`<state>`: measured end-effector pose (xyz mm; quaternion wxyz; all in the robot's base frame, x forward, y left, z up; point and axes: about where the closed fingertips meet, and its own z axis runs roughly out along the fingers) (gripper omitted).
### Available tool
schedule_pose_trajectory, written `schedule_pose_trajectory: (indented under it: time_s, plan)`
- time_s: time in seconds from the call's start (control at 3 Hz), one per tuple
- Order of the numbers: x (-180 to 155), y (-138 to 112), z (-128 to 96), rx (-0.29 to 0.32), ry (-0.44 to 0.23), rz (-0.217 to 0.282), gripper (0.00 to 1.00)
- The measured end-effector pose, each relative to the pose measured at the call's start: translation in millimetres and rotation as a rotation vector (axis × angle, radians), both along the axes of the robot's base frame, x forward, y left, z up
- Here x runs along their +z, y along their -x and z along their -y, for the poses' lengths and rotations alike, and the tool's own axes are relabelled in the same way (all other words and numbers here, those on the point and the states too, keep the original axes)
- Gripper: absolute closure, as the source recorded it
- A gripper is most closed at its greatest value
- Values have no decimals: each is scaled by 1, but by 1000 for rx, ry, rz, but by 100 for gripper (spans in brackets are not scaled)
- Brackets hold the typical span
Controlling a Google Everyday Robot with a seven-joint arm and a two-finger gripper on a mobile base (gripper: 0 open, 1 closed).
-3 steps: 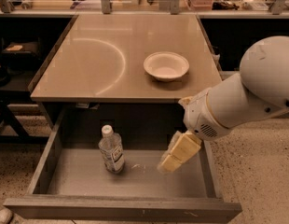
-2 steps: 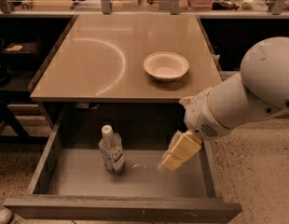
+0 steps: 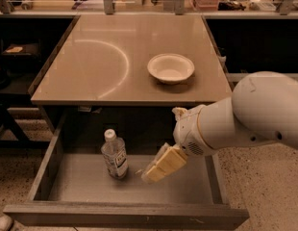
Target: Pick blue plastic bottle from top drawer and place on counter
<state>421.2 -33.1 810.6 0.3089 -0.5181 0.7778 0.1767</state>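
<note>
Beige counter point(image 3: 105, 57) carries a white bowl point(image 3: 170, 67); top drawer point(image 3: 125, 215) stands open below, side walls low.
Blue plastic bottle point(image 3: 115, 155) stands left of centre on the drawer floor, long axis vertical, cap up. Gripper point(image 3: 151, 174) hangs just right of it, not touching; how far open cannot be told.

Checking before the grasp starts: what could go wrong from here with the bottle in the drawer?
1. The blue plastic bottle stands upright on the floor of the top drawer. The end effector hangs beside it, not touching, and a sideways nudge could topple it.
2. The counter edge overhangs the drawer's back, so a lift might clip it.
3. The white bowl sits on the counter toward the picture's right, and a placement there could bump it.
</note>
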Motion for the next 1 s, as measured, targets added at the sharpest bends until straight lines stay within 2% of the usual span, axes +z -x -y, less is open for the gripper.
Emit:
schedule_pose_trajectory:
  time_s: [0.33, 0.67, 1.0]
  plan:
    - [-6, -14, -23, -65, -60, 72, 0]
    - [-6, -14, -23, -65, -60, 72, 0]
    - [-25, -15, -46, -47, -119, 55, 0]
